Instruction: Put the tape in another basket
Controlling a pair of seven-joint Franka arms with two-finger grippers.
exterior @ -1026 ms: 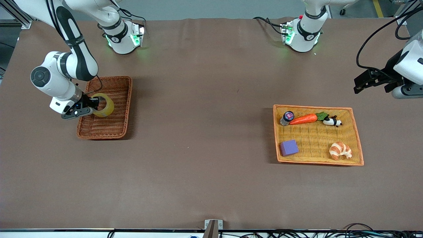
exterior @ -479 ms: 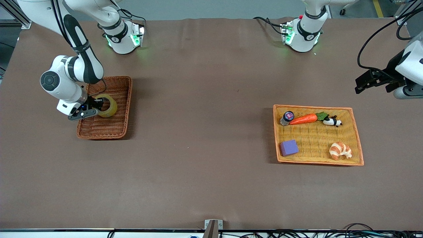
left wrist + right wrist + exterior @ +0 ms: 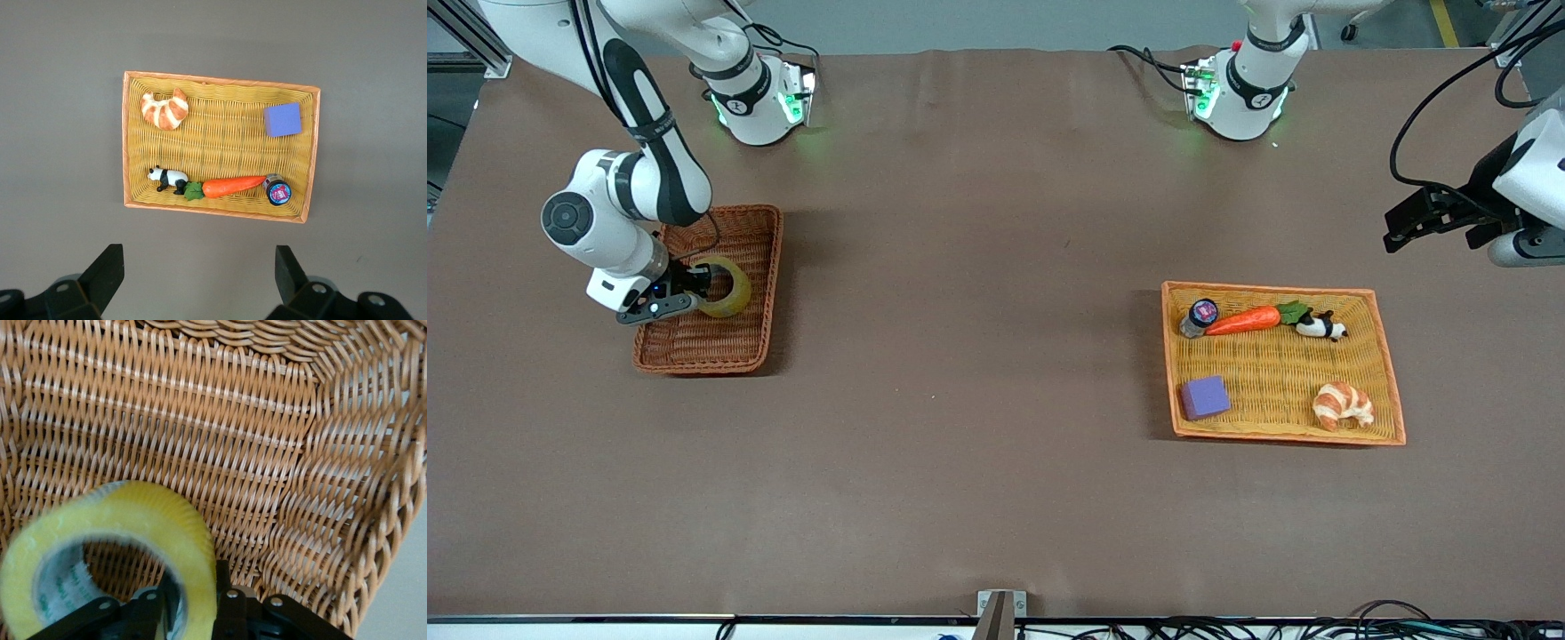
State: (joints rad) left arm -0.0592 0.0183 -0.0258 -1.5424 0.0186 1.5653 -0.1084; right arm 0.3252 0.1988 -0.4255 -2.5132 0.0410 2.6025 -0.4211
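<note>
The tape (image 3: 727, 288), a yellowish translucent ring with a grey core, hangs low inside the reddish-brown wicker basket (image 3: 758, 267) at the right arm's end of the table. My right gripper (image 3: 696, 286) is opening on the tape's wall, one finger inside the ring and one outside. The right wrist view shows the tape's wall between the opening fingers (image 3: 230, 597) over the basket's woven floor (image 3: 200, 433). My left gripper (image 3: 1405, 227) is open and empty, waiting high past the left arm's end of the tray; its fingers (image 3: 107, 270) show in the left wrist view.
An orange-yellow woven tray (image 3: 1272, 366) at the left arm's end holds a purple cube (image 3: 1205, 396), a croissant (image 3: 1343, 404), a carrot (image 3: 1243, 320), a small panda (image 3: 1320, 327) and a small bottle (image 3: 1199, 316). Bare brown table lies between basket and tray.
My right gripper has carried the tape toward the basket's middle and lower into it. The left gripper has barely shifted.
</note>
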